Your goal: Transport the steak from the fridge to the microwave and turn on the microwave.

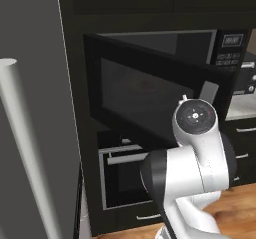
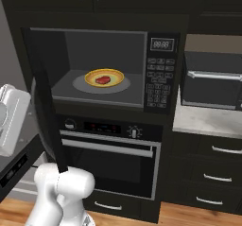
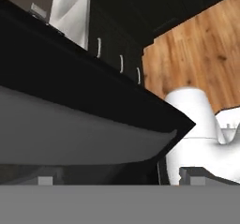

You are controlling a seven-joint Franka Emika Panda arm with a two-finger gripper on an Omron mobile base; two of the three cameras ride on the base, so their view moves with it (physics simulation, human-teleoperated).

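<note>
The steak lies on a yellow plate on the grey turntable inside the microwave. The microwave door hangs wide open to the left; in the left base view it is the dark windowed door. The keypad and small display sit on the microwave's right. My gripper is open and holds nothing; it sits close beside the door's outer face. The white hand shows left of the door. The grey fridge with its long handle stands at the left.
A black oven with a horizontal bar handle sits under the microwave. A toaster oven stands on the grey counter to the right, above drawers. Wooden floor lies below. My own arm rises in front.
</note>
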